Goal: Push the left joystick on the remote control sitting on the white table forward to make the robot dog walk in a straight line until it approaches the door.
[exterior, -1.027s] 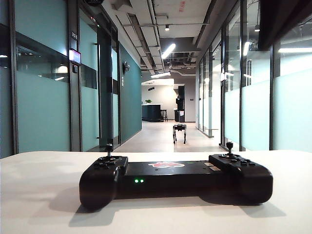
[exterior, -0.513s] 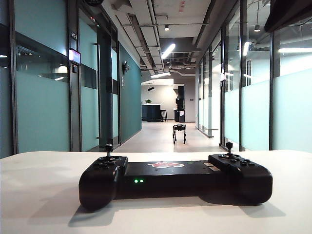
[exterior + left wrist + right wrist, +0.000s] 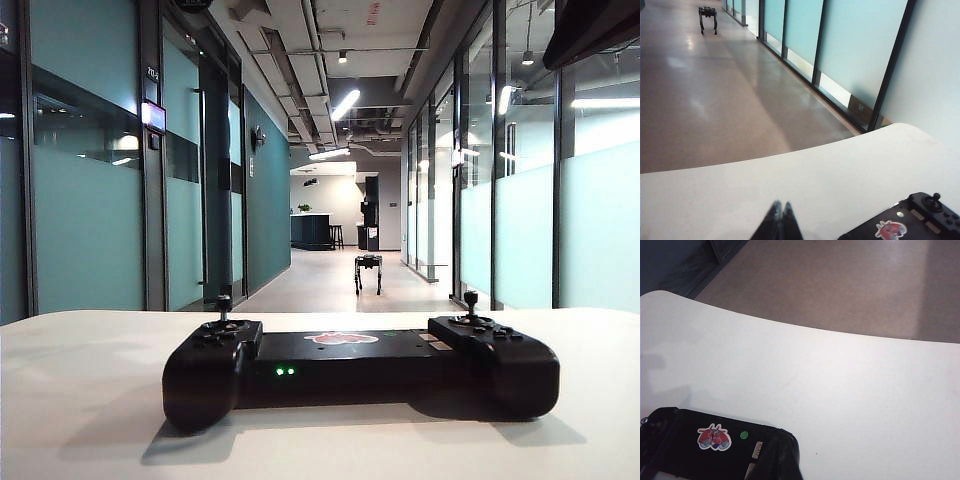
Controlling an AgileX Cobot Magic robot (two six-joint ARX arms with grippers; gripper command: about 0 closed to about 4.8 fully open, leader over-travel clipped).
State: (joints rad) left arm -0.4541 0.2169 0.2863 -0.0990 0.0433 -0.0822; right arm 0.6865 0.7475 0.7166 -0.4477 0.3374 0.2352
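Left gripper (image 3: 780, 220): fingertips pressed together, nothing between them, hovering over bare worktop (image 3: 80, 400) on the near-left side of the remote control (image 3: 360, 372) and clear of it. Right gripper: visible in the top-right corner of the exterior view. A dark blurred mass at the edge of the right wrist view may be its fingers, unconfirmed; recorded as clenched, and no object can be seen in it.

Remote control: rests flat near the middle of the worktop, handles toward the camera, green lights lit. It looks a rigid plastic shell of moderate weight, sitting loose and unrestrained, so a sideways shove would likely slide it on the smooth surface.

Left joystick (image 3: 224, 304): stands upright on the left half, untouched. Judged a sprung, light-travel stick with a small, possibly slippery cap. No grasp is advised. Contact should be made on the near side of the cap with closed fingertips, pressing away toward the corridor, with slight downward load to prevent slip. Excess force risks overrunning the stick or shifting the controller.

Robot dog (image 3: 368, 271): stands on the corridor floor well beyond the worktop, small in frame.

Not determinable: which door is the target, the dog's heading and whether it is moving. In the left wrist view only the controller's right half shows, so the left joystick is cut off there, and gripper-to-stick clearance cannot be confirmed.
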